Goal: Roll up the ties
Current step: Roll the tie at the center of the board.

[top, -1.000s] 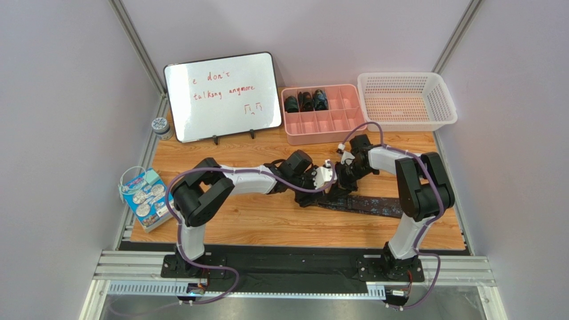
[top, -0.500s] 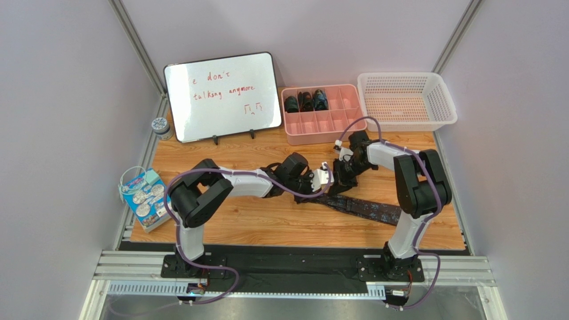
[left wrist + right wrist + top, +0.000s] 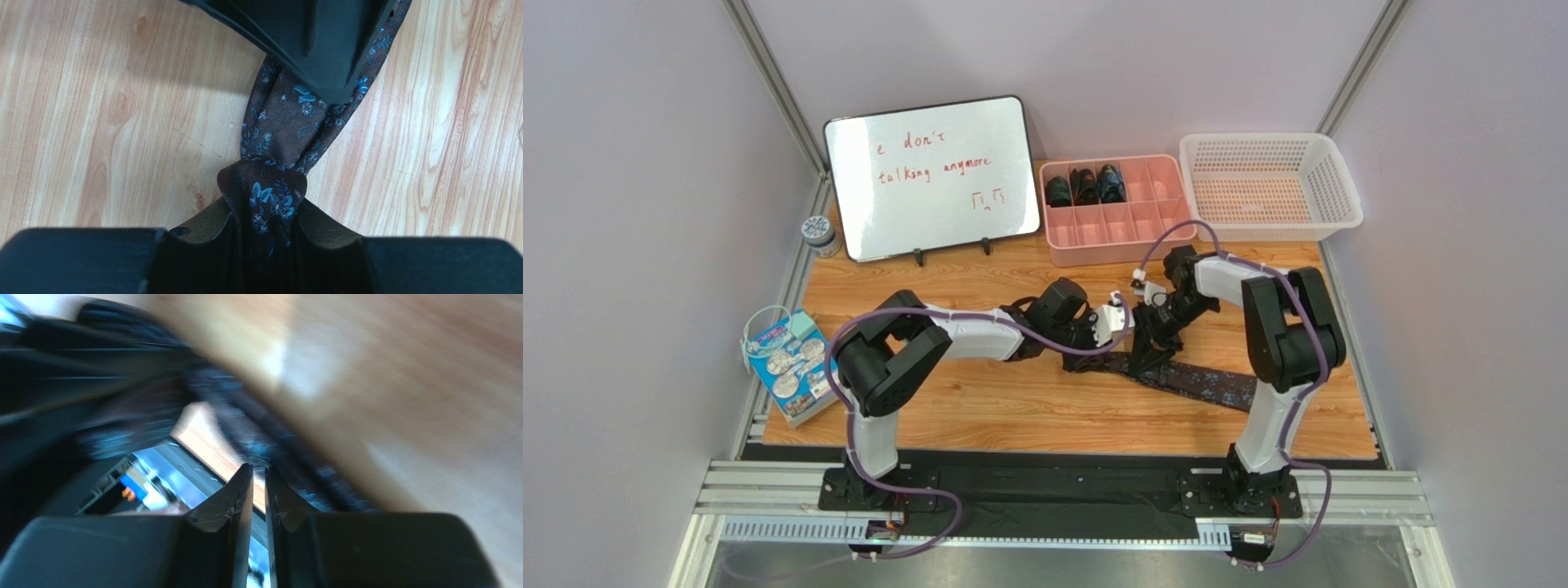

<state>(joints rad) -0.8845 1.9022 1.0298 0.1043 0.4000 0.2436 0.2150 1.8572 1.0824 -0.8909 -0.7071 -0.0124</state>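
The tie (image 3: 1210, 382) slants from before the pink tray (image 3: 1118, 254) toward the near right. The left gripper (image 3: 264, 223) pinches its bunched end. The right gripper (image 3: 253, 473) has its fingers almost touching.

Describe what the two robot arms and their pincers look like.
Both the left arm and right arm have black joint housings joined by white tubular links. A purple cable loops along each. The left pincer and right pincer are black with two fingers.

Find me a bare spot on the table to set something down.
The table is bare along its near edge, in front of the tie. The white basket looks empty. Crowded mid-table, where the left gripper and right gripper meet on the tie.
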